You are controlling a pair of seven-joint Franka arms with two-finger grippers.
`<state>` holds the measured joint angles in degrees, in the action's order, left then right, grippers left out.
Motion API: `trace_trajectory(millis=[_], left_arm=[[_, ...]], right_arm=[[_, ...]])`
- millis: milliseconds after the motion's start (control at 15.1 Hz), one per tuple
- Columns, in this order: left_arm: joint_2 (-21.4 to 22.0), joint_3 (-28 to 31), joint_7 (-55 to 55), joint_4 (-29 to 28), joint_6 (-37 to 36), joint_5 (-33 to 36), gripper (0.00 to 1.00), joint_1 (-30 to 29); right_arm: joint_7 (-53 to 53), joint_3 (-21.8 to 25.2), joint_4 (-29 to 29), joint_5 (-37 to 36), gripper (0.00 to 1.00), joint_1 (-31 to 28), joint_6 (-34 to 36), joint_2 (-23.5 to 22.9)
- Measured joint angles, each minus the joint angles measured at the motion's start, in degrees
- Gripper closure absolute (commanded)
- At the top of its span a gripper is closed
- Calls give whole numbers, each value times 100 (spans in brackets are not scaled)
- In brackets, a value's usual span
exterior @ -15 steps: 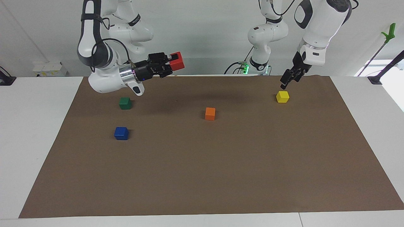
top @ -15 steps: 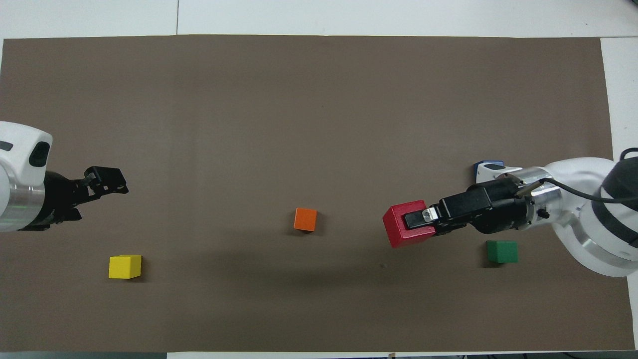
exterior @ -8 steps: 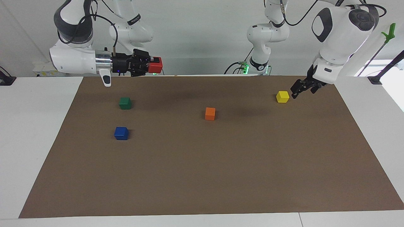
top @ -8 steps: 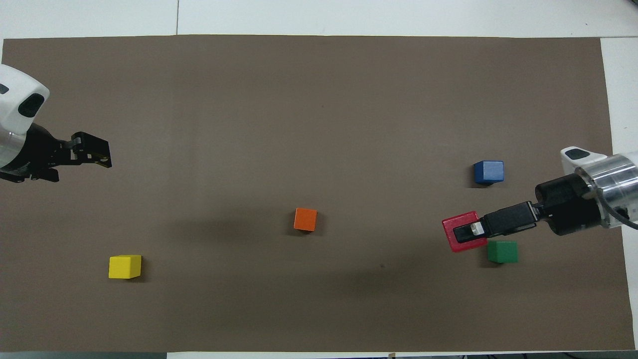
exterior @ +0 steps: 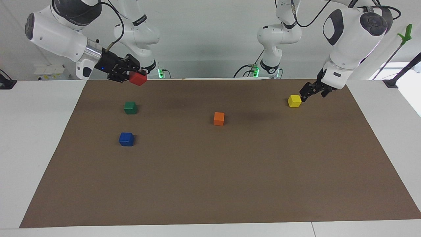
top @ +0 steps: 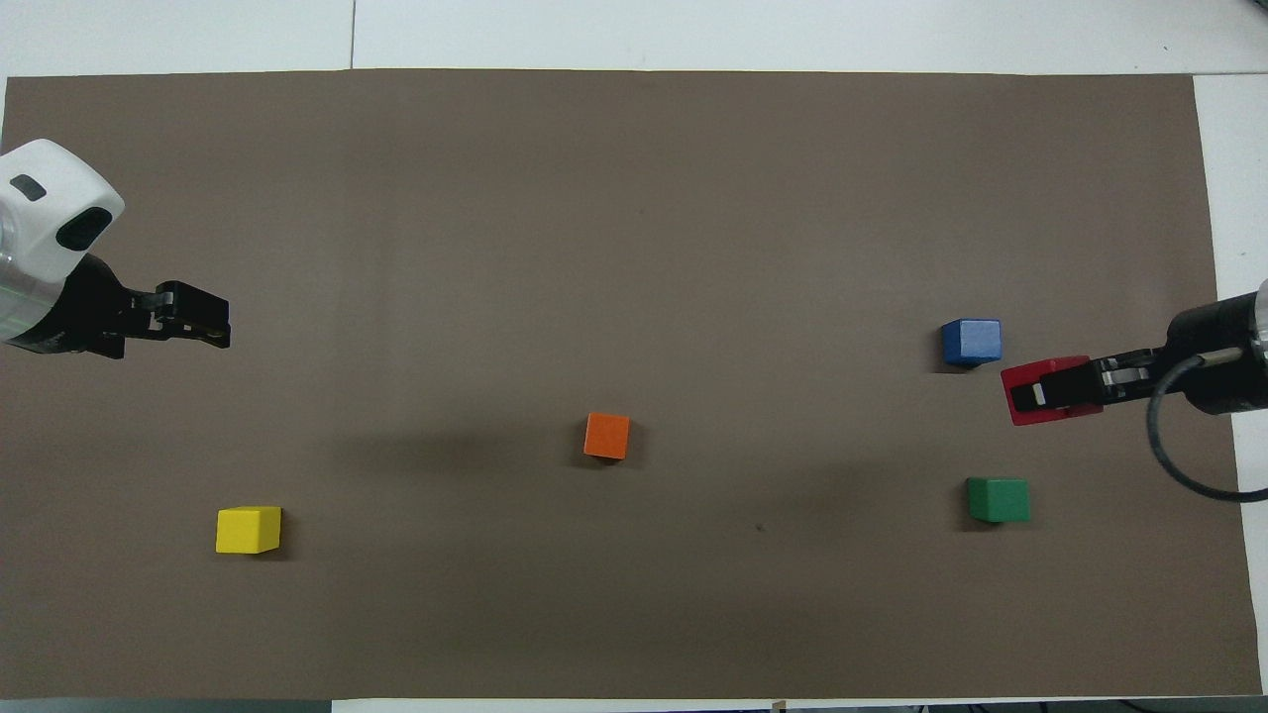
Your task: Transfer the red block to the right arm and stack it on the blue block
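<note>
The red block (exterior: 137, 79) is held in my right gripper (exterior: 134, 77), which is shut on it and angled slightly downward. In the overhead view the red block (top: 1050, 390) and right gripper (top: 1065, 387) hang over the mat at the right arm's end, beside the blue block (top: 971, 342). The blue block (exterior: 126, 139) sits on the brown mat (exterior: 230, 171) and nothing is on it. My left gripper (exterior: 306, 91) is empty and hangs high in the air, well away from the yellow block (exterior: 294, 101); in the overhead view the left gripper (top: 203, 322) is over the mat's left-arm end.
A green block (exterior: 130, 107) lies nearer to the robots than the blue block, under the right arm's reach. An orange block (exterior: 219, 118) lies mid-mat. The yellow block (top: 248, 530) lies toward the left arm's end. White table surrounds the mat.
My right gripper has swung the red block back from over the mat's middle to the right arm's end and tipped it downward. My left gripper has drawn back toward its own end.
</note>
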<state>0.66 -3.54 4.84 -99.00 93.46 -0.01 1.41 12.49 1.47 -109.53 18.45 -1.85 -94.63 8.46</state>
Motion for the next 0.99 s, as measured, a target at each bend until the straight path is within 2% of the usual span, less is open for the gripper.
trace_trajectory(millis=[198, 528, 792, 991], left_arm=[[-74, -1, -186, 136, 2, 7, 0, 3], [-204, -5, -215, 285, -35, 7, 0, 34], [-204, -15, -227, 343, -49, 7, 0, 50], [-204, -34, -229, 351, -71, 7, 0, 69]], right_arm=[[-591, -40, -116, -954, 100, 450, -861, -144], [-1062, -16, -419, -1800, 100, 470, -1809, -778], [-1737, -13, -695, -1987, 100, 447, -2478, -1197], [-1946, -12, -796, -1988, 100, 446, -2706, -1397]])
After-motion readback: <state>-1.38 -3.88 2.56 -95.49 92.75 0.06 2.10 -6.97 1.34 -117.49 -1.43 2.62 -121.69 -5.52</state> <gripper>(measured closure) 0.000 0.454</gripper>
